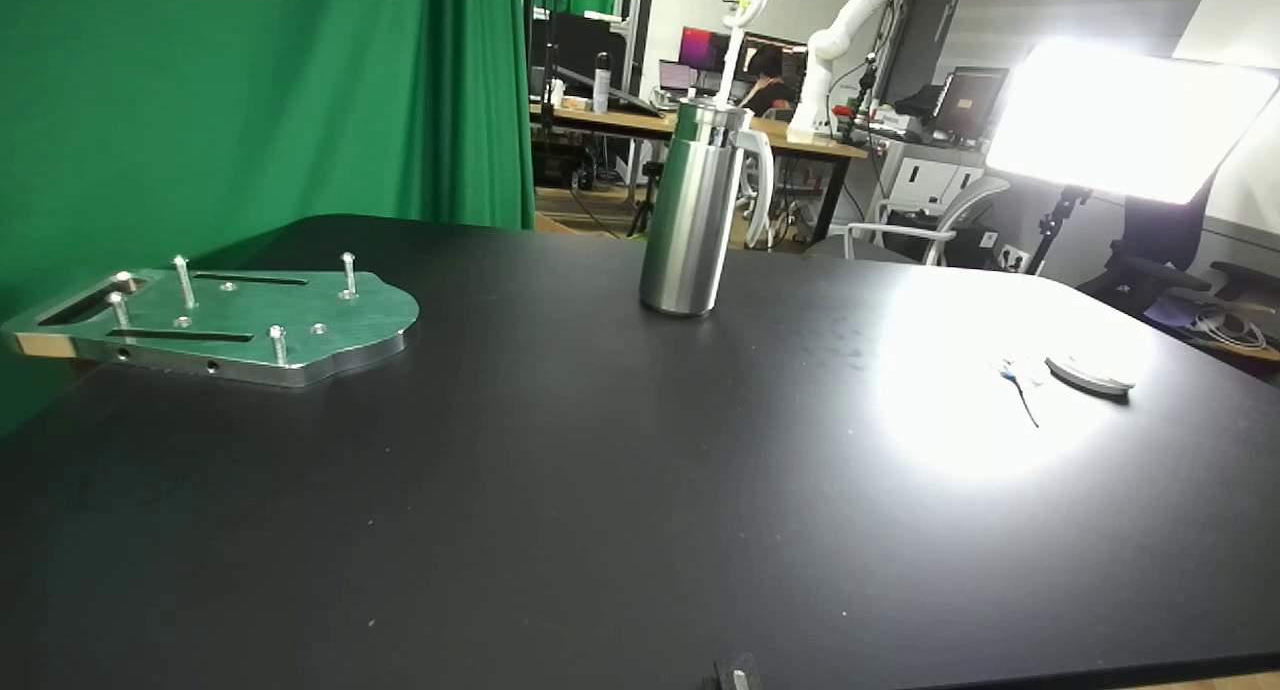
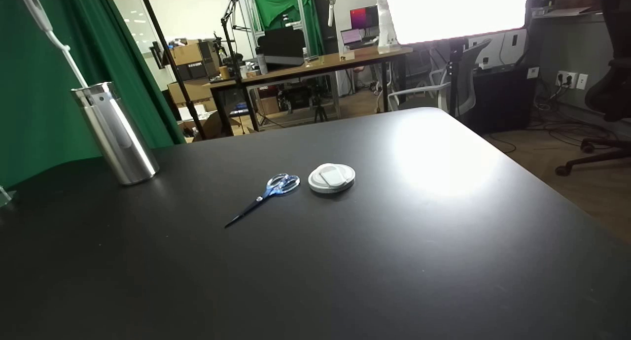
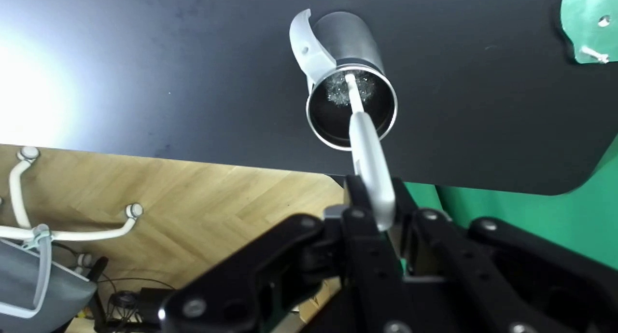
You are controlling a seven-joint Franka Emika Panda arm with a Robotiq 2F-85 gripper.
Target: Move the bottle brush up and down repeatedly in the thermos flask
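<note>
A silver thermos flask [image 1: 687,220] with a pale handle and an open top stands on the black table [image 1: 560,490]. It also shows in an exterior view [image 2: 118,135] and in the wrist view [image 3: 346,38]. The white bottle brush [image 3: 369,145] reaches down into the flask mouth. Its bristle head shows inside the flask in the wrist view, against the inner wall. The brush shaft also shows in both exterior views [image 1: 732,68] [image 2: 42,17]. My gripper [image 3: 376,190] is shut on the top of the brush handle, above the flask.
A shiny metal plate with upright bolts [image 1: 250,320] lies beside the flask at the table's edge. Scissors [image 2: 263,197] and a white round lid [image 2: 331,178] lie on the table. A green curtain [image 1: 250,100] hangs behind. The table edge is close to the flask.
</note>
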